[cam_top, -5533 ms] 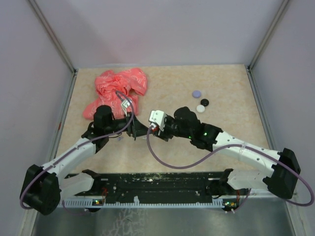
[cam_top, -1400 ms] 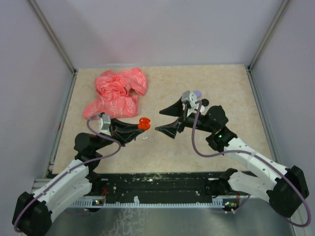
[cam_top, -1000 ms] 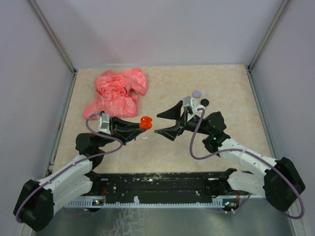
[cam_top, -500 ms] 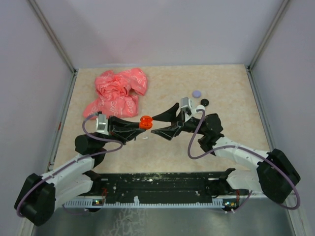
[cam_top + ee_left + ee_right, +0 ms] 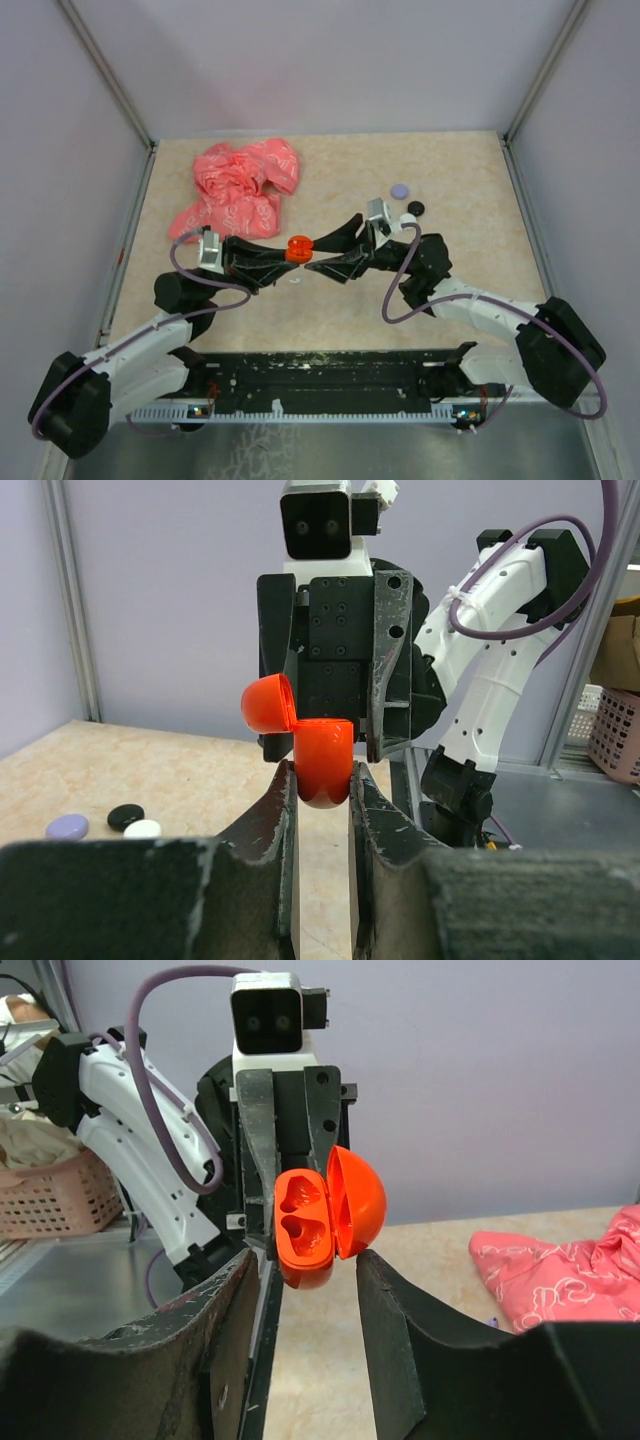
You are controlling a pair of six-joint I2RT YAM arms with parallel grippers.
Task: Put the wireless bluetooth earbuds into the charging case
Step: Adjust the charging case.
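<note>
the charging case (image 5: 303, 1228) is orange-red and sits up off the table (image 5: 450, 160), in the air between the two arms, near the middle of the floor in the overhead view. its lid (image 5: 360, 1200) is swung open to one side on its hinge. from the right wrist camera the two shaped wells inside the body face the lens and show bare orange.

the left gripper (image 5: 322, 777) has the lower half of the case pinched between its two fingers, which press on either side of the body.

the right gripper (image 5: 304, 1265) faces it nose to nose. its fingers stand apart, one on each side of the case, and a gap shows between them and the case.

on the table just under the case lies a pale speck (image 5: 293, 281), too small to tell what it is.

further off, toward the right rear of the table, lie a purple disc (image 5: 66, 827), a black disc (image 5: 125, 815) and a white disc (image 5: 142, 829), close together. a crumpled pink bag (image 5: 238, 185) lies at the left rear of the table, well apart from the case.
</note>
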